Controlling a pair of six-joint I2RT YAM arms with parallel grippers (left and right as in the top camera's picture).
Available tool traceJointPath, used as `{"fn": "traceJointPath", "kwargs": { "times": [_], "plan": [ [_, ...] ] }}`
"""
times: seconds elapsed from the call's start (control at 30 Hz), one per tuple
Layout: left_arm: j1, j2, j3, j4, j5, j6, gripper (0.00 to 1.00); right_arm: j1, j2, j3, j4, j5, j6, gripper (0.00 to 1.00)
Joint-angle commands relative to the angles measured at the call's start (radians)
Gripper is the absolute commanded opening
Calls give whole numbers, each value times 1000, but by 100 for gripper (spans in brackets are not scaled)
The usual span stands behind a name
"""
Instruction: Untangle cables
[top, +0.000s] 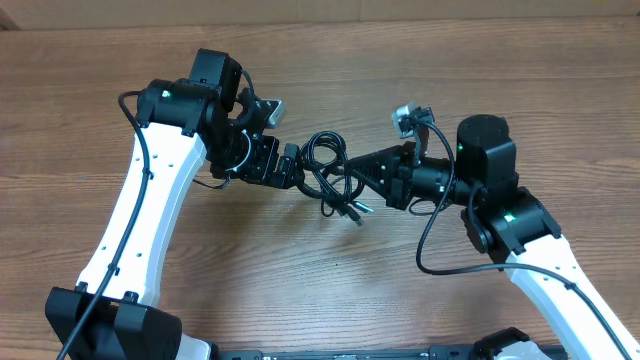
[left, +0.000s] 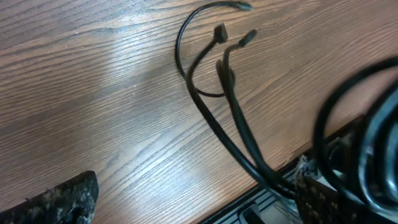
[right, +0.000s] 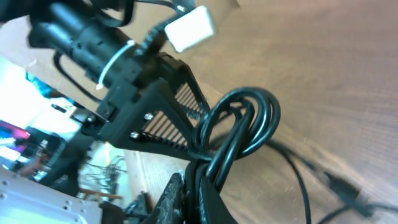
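My right gripper (top: 362, 172) is clamped tight on the cables (top: 328, 168), and their coiled loops bulge out at its 9 o'clock. My left gripper (top: 288, 166) stands spread wide and holds nothing, with that single bunch just at its 3 o'clock. Loose tails trail toward 5 o'clock over the surface (top: 300, 290). I count three plug ends (left: 219, 31) in the left wrist view, but I cannot tell how many strands there are.

Cannot sort, from overhead, how the cables (top: 330, 175) cross in the knot between the two sets of jaws; too small there to count plug ends. Blurred into thick dark arcs just beside one jaw of the left gripper (left: 186, 202), and cut by the picture's edge. Smeared past the jaws of the right gripper (right: 193, 199) as well, trailing off a corner; hidden where pinched between them.
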Motion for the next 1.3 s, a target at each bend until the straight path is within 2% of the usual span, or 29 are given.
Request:
{"fn": "traceJointPath", "kwargs": {
  "times": [0.0, 0.1, 0.2, 0.4, 0.53, 0.73, 0.87, 0.93, 1.07, 1.27],
  "plan": [
    [5, -19, 23, 0, -7, 19, 99, 2, -50, 7, 26, 2, -133, 4],
    [5, -19, 23, -2, 101, 46, 100, 2, -61, 7, 23, 2, -208, 4],
    [7, -19, 23, -1, 316, 145, 100, 2, -62, 7, 19, 3, -262, 4],
    [34, -19, 23, -34, 624, 372, 100, 2, -62, 7, 17, 2, -303, 4],
    [40, -19, 23, -60, 681, 484, 100, 2, -62, 7, 20, -34, -319, 4],
    [37, -19, 23, -59, 681, 504, 97, 2, -62, 7, 48, -127, -320, 4],
    [37, -19, 23, -60, 680, 533, 61, 2, -62, 7, 50, -127, -301, 4],
    [37, -19, 23, -60, 681, 545, 36, 2, -62, 7, 51, -127, -282, 4],
    [37, -19, 23, -59, 681, 547, 4, 2, -62, 7, 50, -142, -282, 4],
    [37, -19, 23, -51, 680, 548, 4, 2, -62, 7, 11, -139, -282, 4]
  ]
}}
